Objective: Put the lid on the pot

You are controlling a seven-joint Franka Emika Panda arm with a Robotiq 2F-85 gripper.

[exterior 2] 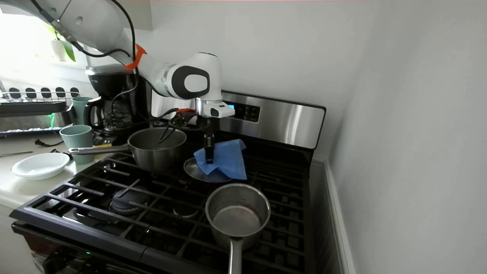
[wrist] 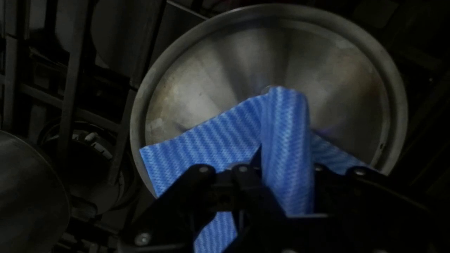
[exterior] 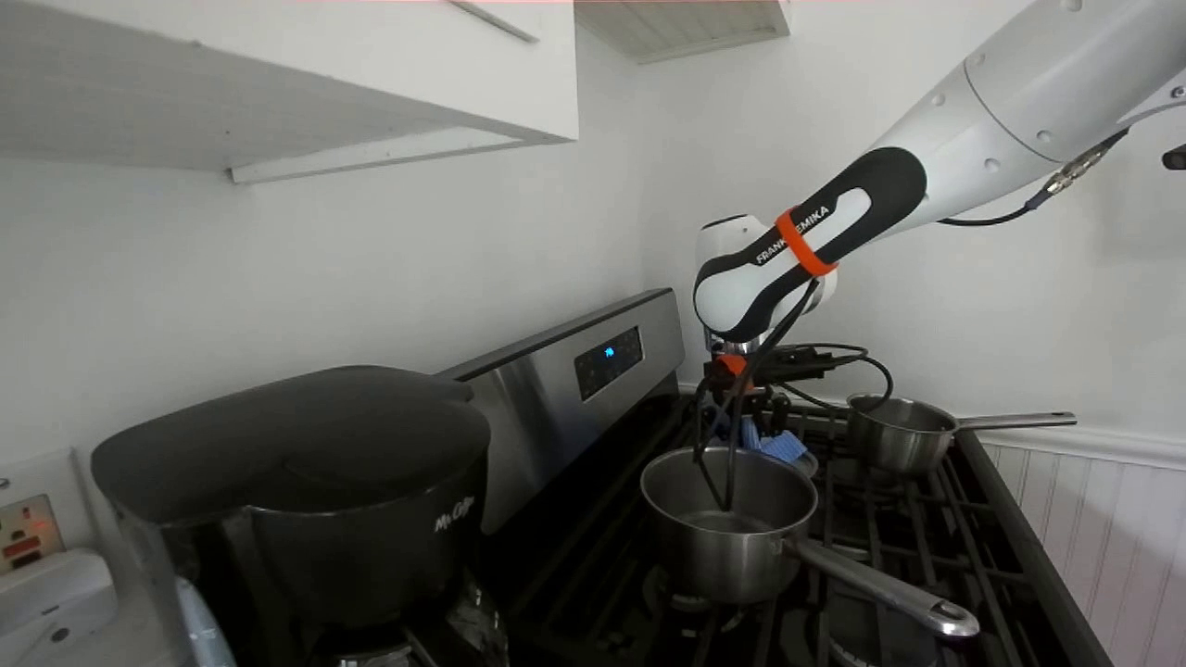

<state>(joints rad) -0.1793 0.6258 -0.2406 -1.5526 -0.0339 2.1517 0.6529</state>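
Observation:
A round steel lid (wrist: 211,95) lies on the stove grate, partly covered by a light-blue striped cloth (wrist: 288,133). In an exterior view the lid (exterior 2: 194,171) shows beside the pot, with the cloth (exterior 2: 230,158) over it. My gripper (wrist: 285,158) is above the lid, fingers partly together, with an upright fold of cloth squeezed between them. The fingertips are hidden by the cloth; I cannot see whether a knob is under it. In an exterior view the gripper (exterior 2: 209,159) points straight down at the cloth. The pot (exterior: 718,560) is uncovered; it also shows in an exterior view (exterior 2: 154,158).
A smaller saucepan (exterior 2: 243,228) stands near the lid, handle outward. Robot cables (exterior: 727,472) loop down over the pot's mouth. A black coffee maker (exterior: 306,463) stands beside the stove. The stove's back panel (exterior 2: 283,125) rises behind the lid. A white bowl (exterior 2: 41,165) sits on the counter.

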